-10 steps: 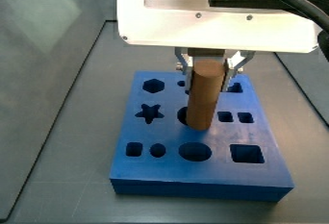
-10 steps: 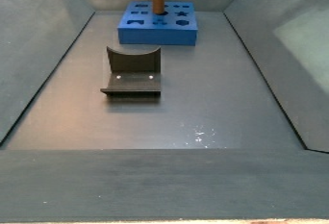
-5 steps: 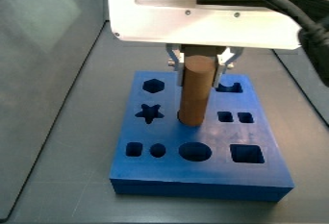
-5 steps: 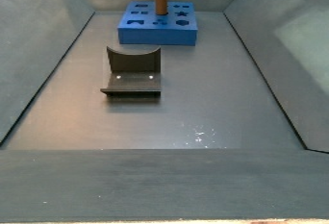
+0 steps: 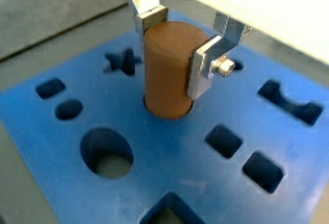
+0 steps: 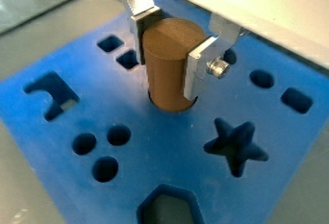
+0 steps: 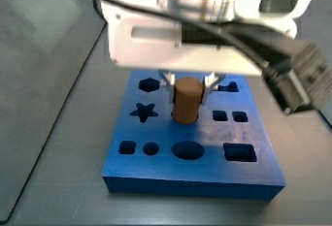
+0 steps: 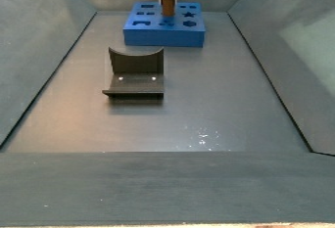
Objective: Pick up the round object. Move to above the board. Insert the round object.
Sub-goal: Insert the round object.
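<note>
The round object [image 5: 164,74], an orange-brown cylinder peg, stands upright with its lower end inside a round hole in the middle of the blue board [image 5: 77,122]. My gripper [image 5: 178,50] is shut on it, with the silver fingers [image 5: 206,66] pressed on its upper sides. Both wrist views show this; in a wrist view the peg [image 6: 167,64] stands between the star cut-out and the small round holes of the board [image 6: 290,180]. In a side view the peg [image 7: 188,102] looks short under the gripper [image 7: 192,80], sunk into the board [image 7: 195,177].
The dark fixture [image 8: 133,73] stands on the grey floor in front of the board [image 8: 157,34]. Sloping grey walls [image 8: 46,66] close in the floor on both sides. Other cut-outs (star, hexagon, squares, oval) are open around the peg.
The gripper has moved down with the peg. The peg's lower end has gone deeper into the round hole, so less of it shows above the board.
</note>
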Robot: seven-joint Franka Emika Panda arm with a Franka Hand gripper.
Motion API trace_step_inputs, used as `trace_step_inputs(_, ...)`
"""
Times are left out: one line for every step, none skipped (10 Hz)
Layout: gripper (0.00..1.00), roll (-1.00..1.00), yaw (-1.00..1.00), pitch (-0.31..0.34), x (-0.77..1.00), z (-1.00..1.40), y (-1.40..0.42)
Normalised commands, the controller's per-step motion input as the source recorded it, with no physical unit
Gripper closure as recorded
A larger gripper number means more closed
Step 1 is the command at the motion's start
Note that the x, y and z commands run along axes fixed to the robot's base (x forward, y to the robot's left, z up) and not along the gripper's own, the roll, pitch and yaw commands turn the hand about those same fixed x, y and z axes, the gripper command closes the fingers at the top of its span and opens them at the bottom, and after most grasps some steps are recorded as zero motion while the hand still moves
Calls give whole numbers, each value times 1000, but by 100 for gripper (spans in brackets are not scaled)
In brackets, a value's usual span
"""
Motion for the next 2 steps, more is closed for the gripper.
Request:
trace_step_inputs(100,-206,0,0,26,-269,3)
trace_step_inputs(100,0,0,0,0,0,0)
